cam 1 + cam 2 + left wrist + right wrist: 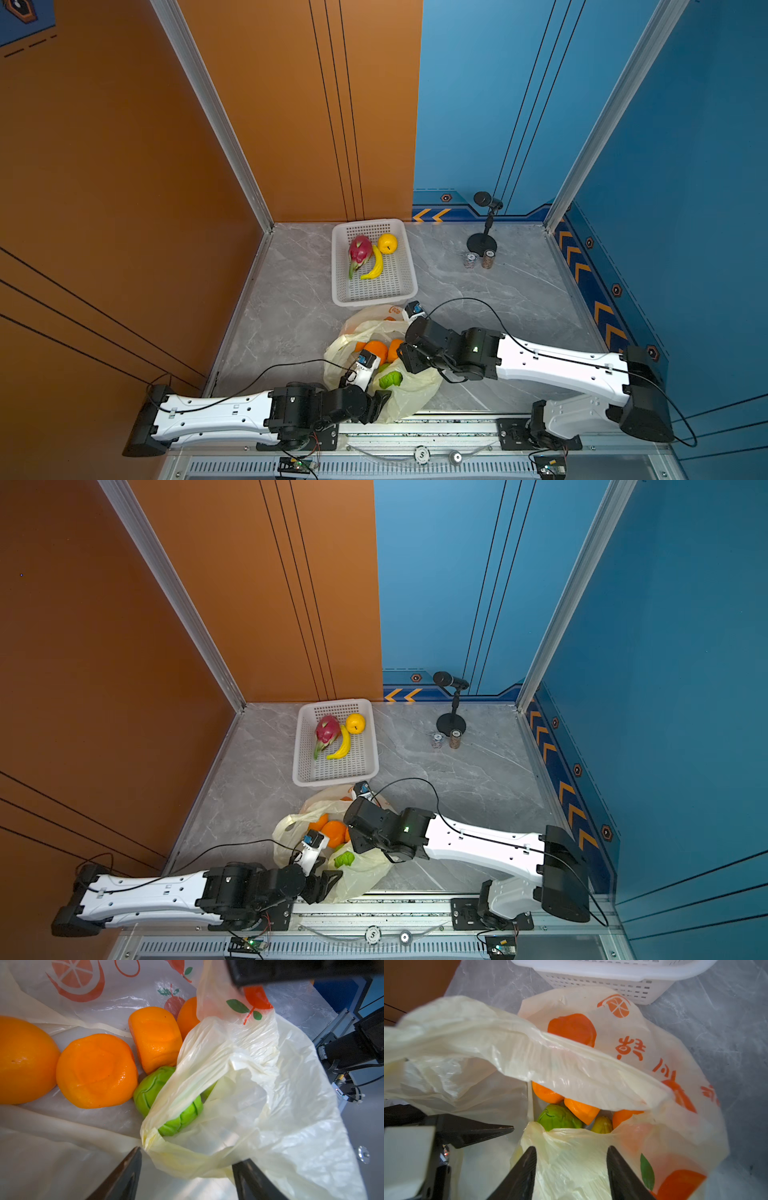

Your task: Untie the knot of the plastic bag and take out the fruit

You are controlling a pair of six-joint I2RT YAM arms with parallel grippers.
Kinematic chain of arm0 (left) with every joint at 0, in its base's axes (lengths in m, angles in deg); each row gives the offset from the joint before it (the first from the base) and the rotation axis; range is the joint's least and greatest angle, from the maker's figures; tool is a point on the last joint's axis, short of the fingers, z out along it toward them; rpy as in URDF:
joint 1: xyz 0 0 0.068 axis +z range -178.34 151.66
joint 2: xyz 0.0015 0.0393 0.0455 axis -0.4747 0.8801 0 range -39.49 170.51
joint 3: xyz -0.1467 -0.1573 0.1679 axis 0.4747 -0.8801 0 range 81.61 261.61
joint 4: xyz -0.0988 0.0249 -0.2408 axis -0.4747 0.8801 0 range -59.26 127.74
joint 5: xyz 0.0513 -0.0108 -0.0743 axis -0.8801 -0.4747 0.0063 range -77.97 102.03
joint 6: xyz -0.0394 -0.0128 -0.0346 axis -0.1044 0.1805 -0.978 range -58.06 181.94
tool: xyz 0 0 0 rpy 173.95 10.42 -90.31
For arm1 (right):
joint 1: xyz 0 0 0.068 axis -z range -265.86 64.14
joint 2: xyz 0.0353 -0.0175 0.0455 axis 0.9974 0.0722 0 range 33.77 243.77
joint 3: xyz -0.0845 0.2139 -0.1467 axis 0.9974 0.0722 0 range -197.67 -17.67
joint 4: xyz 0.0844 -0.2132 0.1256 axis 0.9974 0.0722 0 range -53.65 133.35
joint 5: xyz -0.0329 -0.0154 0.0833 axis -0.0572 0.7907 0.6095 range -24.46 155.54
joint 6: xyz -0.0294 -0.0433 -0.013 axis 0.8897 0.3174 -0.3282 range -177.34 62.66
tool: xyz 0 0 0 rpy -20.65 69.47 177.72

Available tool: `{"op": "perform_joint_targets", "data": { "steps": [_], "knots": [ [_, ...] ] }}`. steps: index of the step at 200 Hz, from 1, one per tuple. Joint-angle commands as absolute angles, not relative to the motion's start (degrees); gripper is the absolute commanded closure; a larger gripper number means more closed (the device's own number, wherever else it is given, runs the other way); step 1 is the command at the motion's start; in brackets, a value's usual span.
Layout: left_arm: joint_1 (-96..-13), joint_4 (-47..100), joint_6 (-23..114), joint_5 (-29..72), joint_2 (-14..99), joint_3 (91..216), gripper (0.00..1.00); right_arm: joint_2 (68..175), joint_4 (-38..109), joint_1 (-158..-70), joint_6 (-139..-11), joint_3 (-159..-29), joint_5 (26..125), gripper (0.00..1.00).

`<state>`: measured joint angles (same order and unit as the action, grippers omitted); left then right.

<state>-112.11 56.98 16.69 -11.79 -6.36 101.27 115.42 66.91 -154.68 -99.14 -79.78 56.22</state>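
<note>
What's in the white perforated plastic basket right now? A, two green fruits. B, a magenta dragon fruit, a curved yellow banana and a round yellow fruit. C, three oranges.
B: in both top views the basket holds the dragon fruit, the banana and the round yellow fruit; the oranges lie in the pale-yellow plastic bag.

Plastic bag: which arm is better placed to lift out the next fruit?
Probably left: the open left gripper faces uncovered oranges, while the open right gripper faces a fold of the plastic bag covering most of its contents.
</note>
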Motion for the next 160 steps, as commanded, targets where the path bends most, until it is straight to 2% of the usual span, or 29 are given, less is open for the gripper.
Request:
{"op": "perform_joint_targets", "data": {
  "steps": [1, 45, 120, 136, 160],
  "knots": [
    [-112.28, 55.52, 19.04, -12.93, -6.72, 101.18, 0.30, 119.05, 65.43, -153.68, -100.12, -82.48, 53.62, 0.45],
    [-111.84, 53.82, 19.40, -11.00, -6.59, 99.22, 0.30, 126.96, 66.26, -151.79, -101.57, -86.34, 53.27, 0.42],
    [-110.11, 52.18, 19.63, -8.98, -6.70, 97.45, 0.30, 136.39, 66.40, -149.34, -102.64, -89.69, 56.88, 0.31],
    [-109.73, 52.27, 20.18, -8.82, -6.71, 97.66, 0.30, 137.67, 65.80, -149.30, -102.77, -89.91, 57.55, 0.32],
    [-108.80, 52.92, 20.86, -9.04, -7.21, 97.92, 0.30, 138.62, 64.82, -148.82, -102.87, -89.57, 59.02, 0.41]
  ]
}}
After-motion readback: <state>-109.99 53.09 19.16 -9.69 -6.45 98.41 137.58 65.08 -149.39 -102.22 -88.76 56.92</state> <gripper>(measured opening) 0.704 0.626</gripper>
